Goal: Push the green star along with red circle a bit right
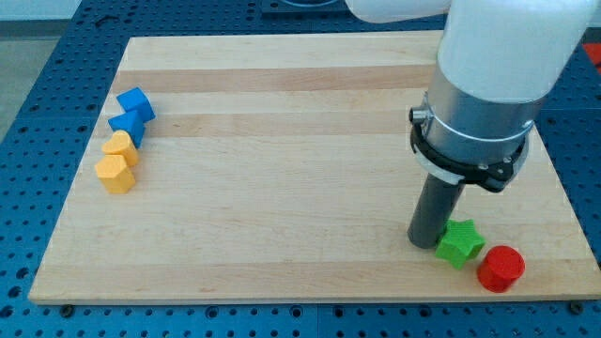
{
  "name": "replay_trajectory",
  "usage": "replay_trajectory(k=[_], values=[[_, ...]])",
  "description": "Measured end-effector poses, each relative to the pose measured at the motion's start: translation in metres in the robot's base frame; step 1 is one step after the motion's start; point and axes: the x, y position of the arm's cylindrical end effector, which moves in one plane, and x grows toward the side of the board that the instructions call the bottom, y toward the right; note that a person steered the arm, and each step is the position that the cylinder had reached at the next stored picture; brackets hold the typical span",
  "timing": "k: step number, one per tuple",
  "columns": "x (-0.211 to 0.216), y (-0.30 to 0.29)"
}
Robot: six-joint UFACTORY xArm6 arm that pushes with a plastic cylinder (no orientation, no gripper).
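A green star (460,243) lies near the board's bottom right corner. A red circle (500,268) sits just to its lower right, touching or nearly touching it. My tip (424,243) is the lower end of the dark rod and stands on the board right against the green star's left side. The arm's white and grey body rises above it to the view's top right.
At the view's left, a blue block (136,103) and a second blue block (125,125) sit above a yellow block (120,147) and a second yellow block (115,174), all bunched together. The wooden board (282,169) lies on a blue perforated table; its right edge is close to the red circle.
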Motion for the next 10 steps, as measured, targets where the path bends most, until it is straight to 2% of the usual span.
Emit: replay_trajectory(k=[1,7,9,10], values=[[0.022,-0.008],[0.008,0.031],[0.035,-0.012],[0.055,-0.008]])
